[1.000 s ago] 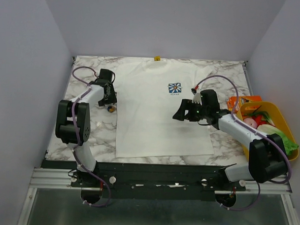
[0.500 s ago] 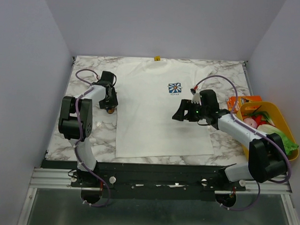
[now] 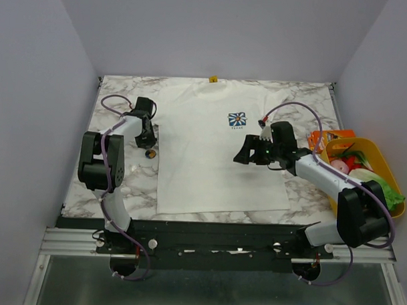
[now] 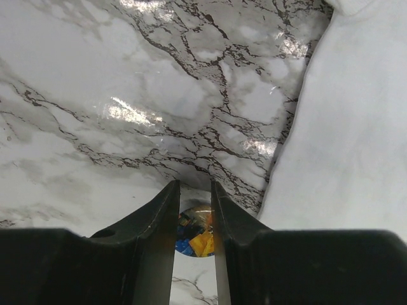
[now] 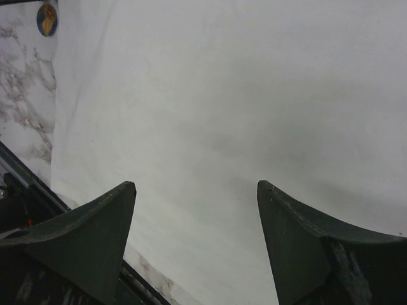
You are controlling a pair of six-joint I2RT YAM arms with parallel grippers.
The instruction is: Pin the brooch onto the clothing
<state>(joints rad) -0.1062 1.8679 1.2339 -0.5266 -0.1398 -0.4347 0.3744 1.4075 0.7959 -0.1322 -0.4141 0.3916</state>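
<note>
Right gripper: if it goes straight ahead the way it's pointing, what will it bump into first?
The shirt. The right gripper, open, points at plain white cloth, with nothing in between. The brooch lies off to the side, out of its line. How near the cloth is, I can't tell.

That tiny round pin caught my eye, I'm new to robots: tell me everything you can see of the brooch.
The brooch is a small round disc, dark-rimmed, with an orange and blue face. It lies flat on the marble table beside the white T-shirt's edge, not on it. The left gripper's narrowly parted fingers stand over it; contact cannot be told.
</note>
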